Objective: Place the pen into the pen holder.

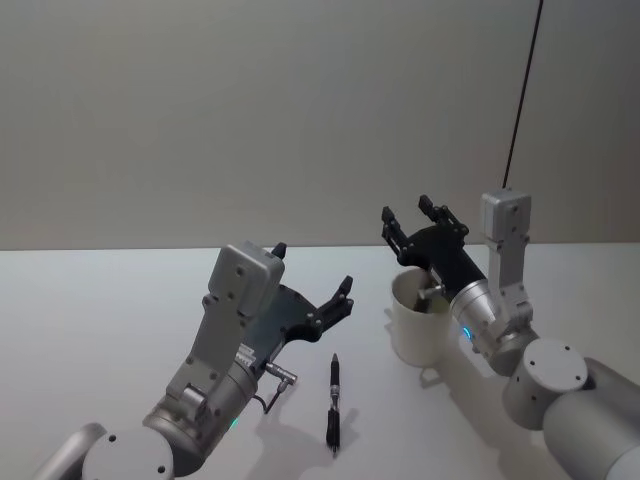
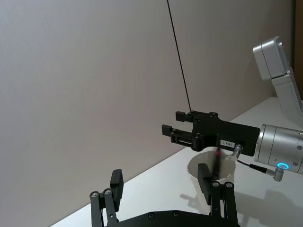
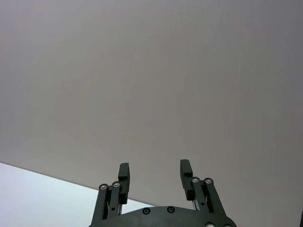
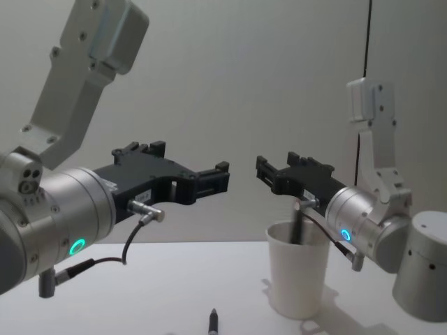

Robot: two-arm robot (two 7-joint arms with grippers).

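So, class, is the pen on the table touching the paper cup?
Apart. Head view shows table between pen and cup; left gripper hovers beside the pen, right gripper above the cup.

1. From above, the head view looks forward and down on the table (image 1: 100, 330), pen (image 1: 334, 400), pen holder (image 1: 415, 335) and both arms.
2. The chest view sits lower and nearer, seeing the same pen holder side-on.
3. The left wrist view faces past the left gripper (image 2: 160, 175) to the right gripper (image 2: 173, 124) and pen holder.
4. The right wrist view faces the wall (image 3: 151, 71).
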